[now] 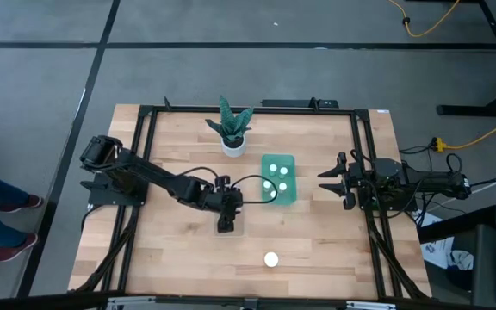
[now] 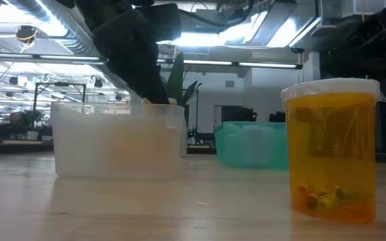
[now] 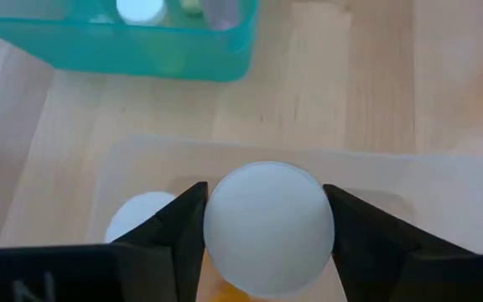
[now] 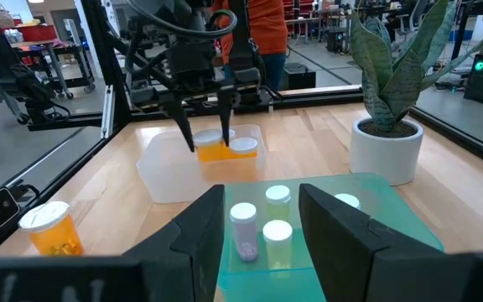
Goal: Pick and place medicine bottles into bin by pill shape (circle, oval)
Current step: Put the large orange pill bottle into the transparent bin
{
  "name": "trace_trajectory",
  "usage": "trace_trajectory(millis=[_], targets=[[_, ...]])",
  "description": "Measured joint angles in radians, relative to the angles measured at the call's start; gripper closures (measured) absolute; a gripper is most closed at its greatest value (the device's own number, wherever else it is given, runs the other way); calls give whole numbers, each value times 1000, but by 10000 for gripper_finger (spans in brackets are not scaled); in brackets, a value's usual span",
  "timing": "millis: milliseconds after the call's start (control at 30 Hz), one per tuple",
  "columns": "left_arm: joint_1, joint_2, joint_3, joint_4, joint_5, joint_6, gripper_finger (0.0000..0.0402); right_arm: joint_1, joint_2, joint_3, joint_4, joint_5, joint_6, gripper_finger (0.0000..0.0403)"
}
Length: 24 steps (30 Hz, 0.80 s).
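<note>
One bottle [image 3: 268, 228], white-capped with orange body, is clamped between the left gripper [image 3: 267, 243] fingers, which are narrowed onto its sides. It stands upright, long axis vertical, directly over the clear bin [image 4: 199, 164] and already within its walls; a second white-capped bottle [image 3: 141, 216] stands in that bin just beside it. The coming move therefore turns on a straight drop: judged from this, release needs no sideways travel, only clearance from the neighbouring bottle. The teal bin [image 1: 278, 179], holding five small bottles, lies just beyond the clear bin, toward the right arm. The right gripper [image 4: 262, 231] waits near the teal bin's far side, fingers apart and holding nothing. One orange bottle [image 1: 271, 259] remains on the table [image 1: 334, 250], well apart from both grippers, somewhat nearer the left arm.
</note>
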Motion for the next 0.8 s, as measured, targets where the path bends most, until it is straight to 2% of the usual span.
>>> trace_trajectory(millis=[467,667,800], targets=[[-1,0,0,-2,8,-2,142,0,0,0,0,0,0,247],[-1,-4,9,-4,8,-2,139,0,0,0,0,0,0,247],[-10,-7,72,2,17,-2,140,0,0,0,0,0,0,247]])
